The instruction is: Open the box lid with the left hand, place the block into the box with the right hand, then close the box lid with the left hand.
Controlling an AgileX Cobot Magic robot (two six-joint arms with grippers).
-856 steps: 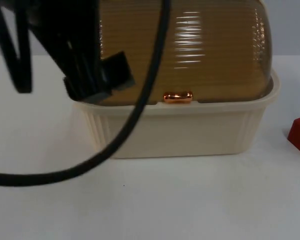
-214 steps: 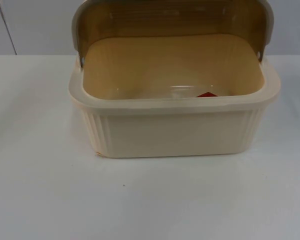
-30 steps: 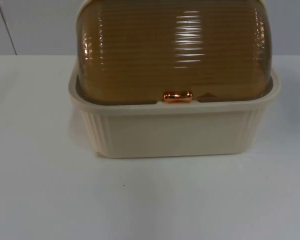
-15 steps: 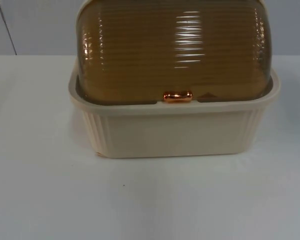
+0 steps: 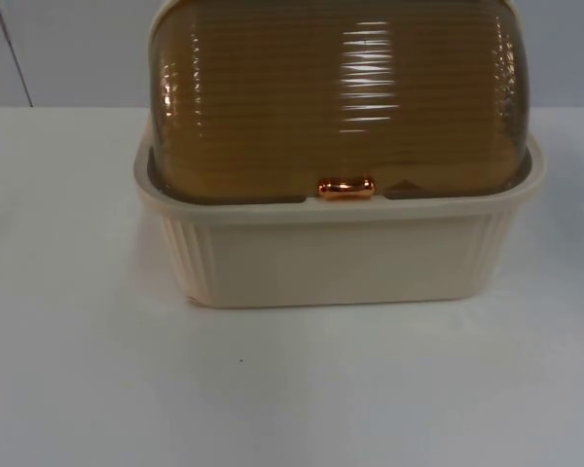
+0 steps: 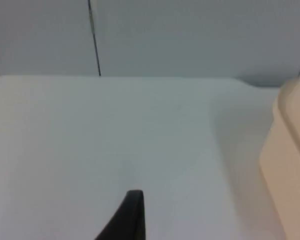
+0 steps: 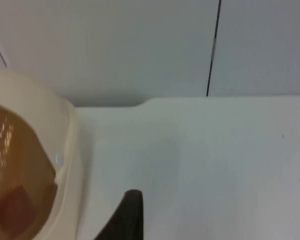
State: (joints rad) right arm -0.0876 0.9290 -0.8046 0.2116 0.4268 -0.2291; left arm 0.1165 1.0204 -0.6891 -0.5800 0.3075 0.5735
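Note:
A cream ribbed box (image 5: pixel 341 258) stands at the middle of the table. Its brown see-through domed lid (image 5: pixel 336 97) is down on the rim, with the copper handle (image 5: pixel 346 188) at the front edge. Through the lid a dark reddish shape, the red block (image 5: pixel 404 184), shows inside the box at the right. My left gripper (image 6: pixel 131 212) hangs over bare table beside the box wall (image 6: pixel 290 160), apart from it. My right gripper (image 7: pixel 130 210) is over the table on the box's other side, where the block (image 7: pixel 12 210) shows through the lid (image 7: pixel 10 165). Both arms wait.
The white table top (image 5: pixel 292 389) runs open in front of the box and on both sides of it. A grey partition wall (image 5: pixel 68 49) closes the far end, with a dark seam (image 6: pixel 94 37) in it.
The lid, which stood open seven seconds ago with the block inside, is now down. Over the last second nothing has moved.

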